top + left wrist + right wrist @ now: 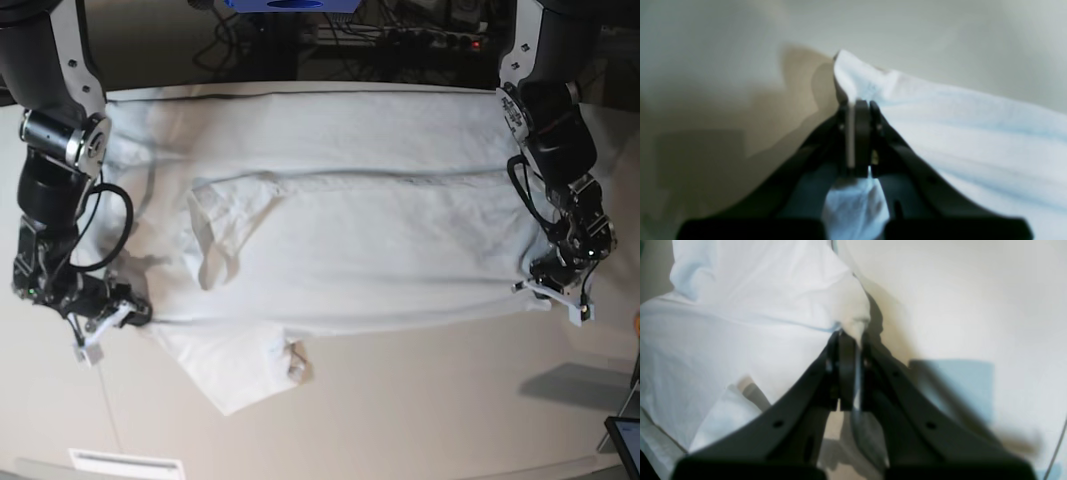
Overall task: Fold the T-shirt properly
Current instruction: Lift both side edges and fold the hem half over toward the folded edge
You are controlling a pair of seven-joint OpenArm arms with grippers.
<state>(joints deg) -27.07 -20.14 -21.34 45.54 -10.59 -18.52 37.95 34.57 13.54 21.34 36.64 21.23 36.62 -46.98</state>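
Fingers first: your right gripper (128, 312), at the left of the base view, has its jaws pressed together on a pinch of the shirt (340, 240). In its wrist view the black fingers (843, 373) meet on a small peak of white cloth, which rises just above the tips, with a thin strip of fabric caught between them. From that pinch the shirt spreads away to the left of the fingers, while bare table (957, 300) lies to their right.

Between your two grippers the shirt lies spread across the table, wide and mostly flat. One sleeve is folded over onto the body, nearer your right gripper, with a soft crease running along it. A flap of cloth hangs out below the lower edge, just past your right gripper, and the sleeve's open, curled end shows at its edge.

Your left gripper (538, 282), at the right of the base view, is likewise clamped on the shirt's edge. Its wrist view shows the fingers (862, 133) closed on a raised corner of cloth, more fabric bunched beneath them. The shirt runs off to the right of those fingers; shadowed table lies to their left.
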